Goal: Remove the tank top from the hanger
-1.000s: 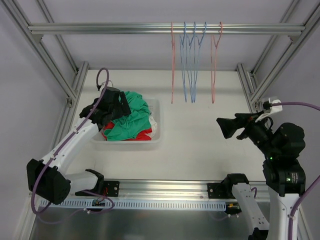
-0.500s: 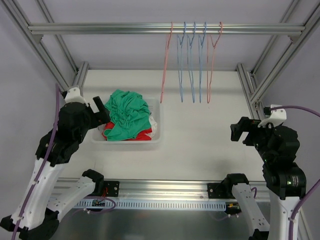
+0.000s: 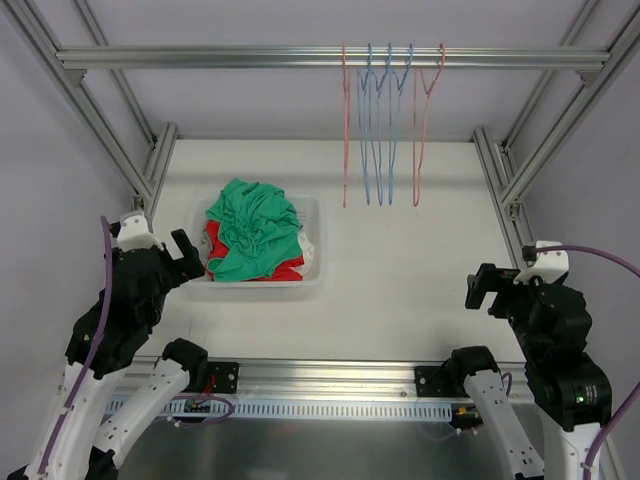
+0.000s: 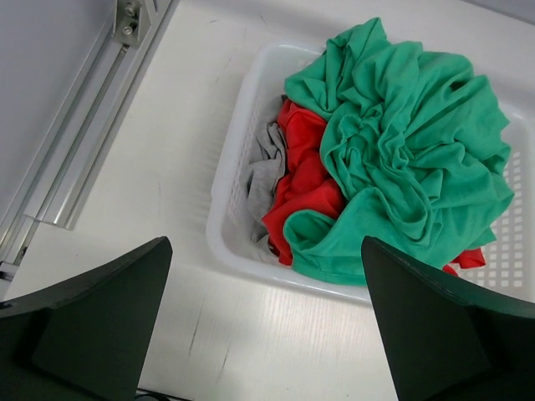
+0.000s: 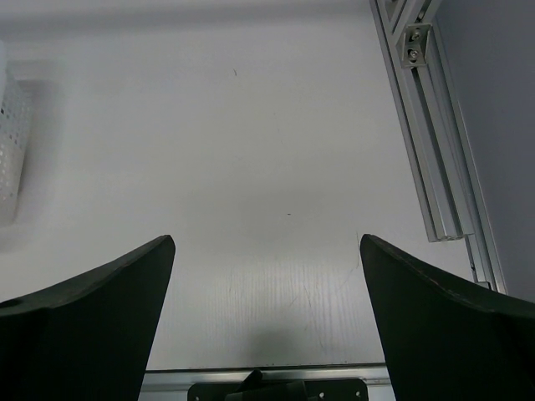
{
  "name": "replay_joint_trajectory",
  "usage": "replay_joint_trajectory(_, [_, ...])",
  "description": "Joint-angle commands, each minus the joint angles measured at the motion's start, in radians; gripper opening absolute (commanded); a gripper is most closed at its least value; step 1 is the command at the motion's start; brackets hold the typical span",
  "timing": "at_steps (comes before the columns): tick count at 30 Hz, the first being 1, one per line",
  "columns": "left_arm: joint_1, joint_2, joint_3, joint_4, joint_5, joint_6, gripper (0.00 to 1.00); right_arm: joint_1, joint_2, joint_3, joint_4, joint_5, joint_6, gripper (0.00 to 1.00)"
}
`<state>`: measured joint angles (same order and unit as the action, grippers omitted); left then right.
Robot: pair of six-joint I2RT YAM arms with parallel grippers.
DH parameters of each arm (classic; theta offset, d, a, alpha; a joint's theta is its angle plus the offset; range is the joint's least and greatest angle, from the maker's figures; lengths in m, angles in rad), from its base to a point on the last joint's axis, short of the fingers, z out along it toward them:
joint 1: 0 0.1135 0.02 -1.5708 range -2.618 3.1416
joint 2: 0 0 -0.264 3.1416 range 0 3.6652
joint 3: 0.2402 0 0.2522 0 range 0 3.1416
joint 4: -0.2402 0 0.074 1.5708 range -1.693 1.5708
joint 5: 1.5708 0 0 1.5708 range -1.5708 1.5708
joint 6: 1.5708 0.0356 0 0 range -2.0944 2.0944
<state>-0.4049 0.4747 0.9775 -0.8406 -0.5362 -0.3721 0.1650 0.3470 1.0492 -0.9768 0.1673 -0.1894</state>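
Note:
Several bare wire hangers, pink (image 3: 345, 130) and blue (image 3: 378, 125), hang from the top rail (image 3: 200, 57); no garment is on them. A crumpled green tank top (image 3: 256, 222) lies on top of red, grey and white clothes in the white basket (image 3: 312, 262); it also shows in the left wrist view (image 4: 410, 142). My left gripper (image 3: 190, 255) is open and empty, just left of and nearer than the basket (image 4: 230, 175), its jaws (image 4: 266, 244) wide apart. My right gripper (image 3: 485, 290) is open and empty over bare table at the near right (image 5: 266, 240).
Aluminium frame posts run along the left (image 3: 150, 165) and right (image 3: 500, 170) of the table. A frame rail lies beside the basket (image 4: 92, 125). The basket's edge shows at the far left of the right wrist view (image 5: 7, 142).
My left arm has drawn back from over the basket to its near-left side. My right arm has pulled back toward the near edge. The hangers swung left, then back.

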Motion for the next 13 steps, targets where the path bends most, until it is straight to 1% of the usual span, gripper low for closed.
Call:
replay_joint_trajectory(1, [0.000, 0.027, -0.025, 0.051, -0.019, 0.021, 0.99, 0.008, 0.003, 0.000, 0.030, 0.032, -0.009, 0.99])
replay_joint_trajectory(3, [0.000, 0.024, -0.042, 0.052, -0.013, 0.012, 0.99, 0.008, 0.004, -0.014, 0.050, 0.025, -0.001, 1.00])
replay_joint_trajectory(8, [0.000, -0.010, -0.060, 0.057, -0.048, -0.004, 0.99, 0.008, 0.041, -0.034, 0.081, 0.009, 0.047, 1.00])
replay_joint_trajectory(13, [0.005, -0.002, -0.062, 0.058, -0.050, -0.004, 0.99, 0.008, 0.052, -0.035, 0.095, 0.005, 0.057, 0.99])
